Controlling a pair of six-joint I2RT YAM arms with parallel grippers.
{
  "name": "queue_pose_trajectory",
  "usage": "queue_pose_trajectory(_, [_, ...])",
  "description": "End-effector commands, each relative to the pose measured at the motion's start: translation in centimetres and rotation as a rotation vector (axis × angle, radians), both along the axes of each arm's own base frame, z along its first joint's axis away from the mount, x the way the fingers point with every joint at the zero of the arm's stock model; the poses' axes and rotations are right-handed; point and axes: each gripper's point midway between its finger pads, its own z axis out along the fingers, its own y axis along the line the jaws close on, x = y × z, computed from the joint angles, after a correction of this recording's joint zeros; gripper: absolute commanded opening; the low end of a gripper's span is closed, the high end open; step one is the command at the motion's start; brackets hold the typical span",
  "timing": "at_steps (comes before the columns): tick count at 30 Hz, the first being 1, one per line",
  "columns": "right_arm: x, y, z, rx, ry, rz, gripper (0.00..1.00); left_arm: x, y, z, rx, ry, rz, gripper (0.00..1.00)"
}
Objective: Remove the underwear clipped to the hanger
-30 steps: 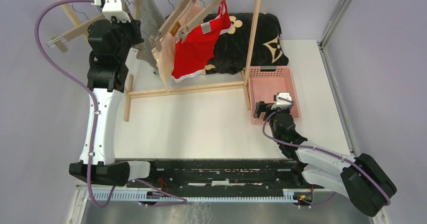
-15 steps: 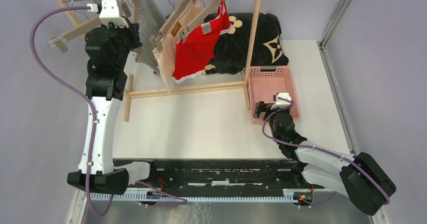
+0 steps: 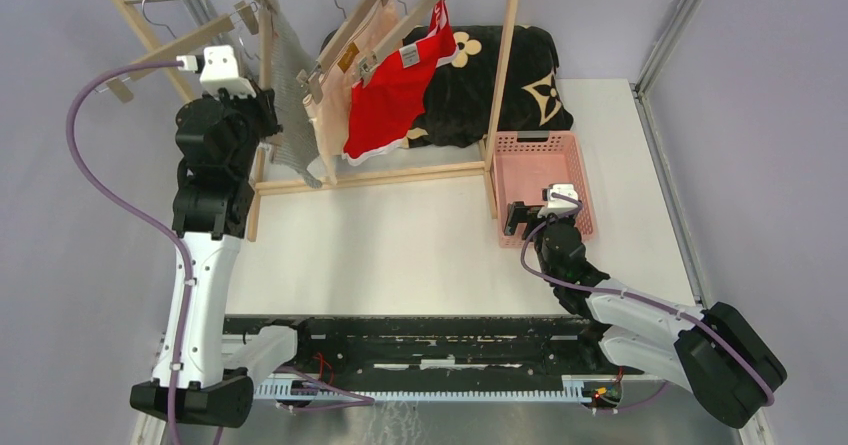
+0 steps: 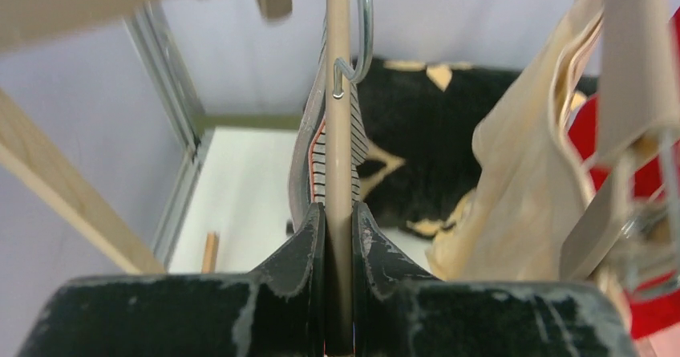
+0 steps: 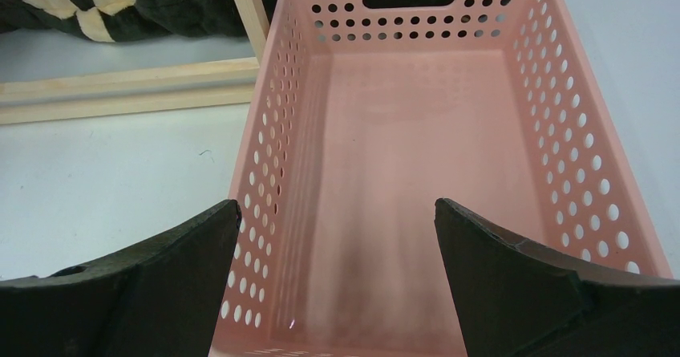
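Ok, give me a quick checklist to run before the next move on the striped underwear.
1. Left gripper shut on the thin beige hanger bar: ok.
2. Striped underwear inside that grip: cannot tell; it sits right behind the bar.
3. Striped underwear free of the rack: ok, its hanger is off the rail.
4. Right gripper open, facing the pink basket: ok.
5. Beige underwear and red underwear unclipped: not ok, both hang clipped.
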Motion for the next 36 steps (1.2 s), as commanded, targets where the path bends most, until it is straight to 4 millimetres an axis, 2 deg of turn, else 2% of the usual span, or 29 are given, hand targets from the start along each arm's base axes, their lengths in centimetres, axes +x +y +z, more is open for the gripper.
queue_pose_trajectory(1, [0.6,0.6,2.2,0.04,-0.055,0.009,1.0,-2.9,0.4,-2.8,-0.124,0.06,0.041,0.03])
queue_pose_trajectory(6, [0.7,1.2,2.7,0.06,-0.052,0.024,1.0,-5.4,-0.3,-8.0,-0.099,0.256,0.0,0.03])
queue_pose_trajectory(10, [0.6,1.7,2.9,0.084,-0.047,0.051,1.0,-8.9,-1.5,-11.1,-0.073,0.4,-0.081,0.03])
queue_pose_trajectory(13, [0.4,2.4,3.3,0.103,-0.049,0.085,1.0,-12.0,-3.9,-11.2,-0.114,0.36,-0.227,0.03])
queue_pose_trajectory(16, [0.4,3.3,4.2,0.122,-0.044,0.125,1.0,-14.3,-5.5,-11.3,-0.152,0.332,-0.32,0.03])
queue_pose_trajectory(21, [-0.2,6.1,6.5,0.179,-0.052,0.273,1.0,-18.0,-8.7,-11.9,-0.194,0.334,-0.524,0.03])
queue_pose_trajectory(26, [-0.6,8.6,8.3,0.173,-0.038,0.408,1.0,-19.4,-10.0,-13.4,-0.2,0.355,-0.622,0.03])
queue_pose_trajectory(28, [-0.6,9.9,10.0,0.156,-0.045,0.472,1.0,-19.5,-10.4,-14.4,-0.202,0.368,-0.648,0.03])
queue_pose_trajectory(31, [-0.3,10.7,12.6,0.125,-0.051,0.51,1.0,-19.7,-11.4,-15.4,-0.223,0.357,-0.717,0.03])
queue_pose_trajectory(34, [0.1,11.4,15.6,0.105,-0.104,0.543,1.0,-20.4,-12.0,-15.8,-0.23,0.345,-0.769,0.03])
queue_pose_trajectory(36, [0.4,11.9,16.9,0.094,-0.118,0.565,1.0,-21.0,-12.4,-15.8,-0.218,0.334,-0.803,0.03])
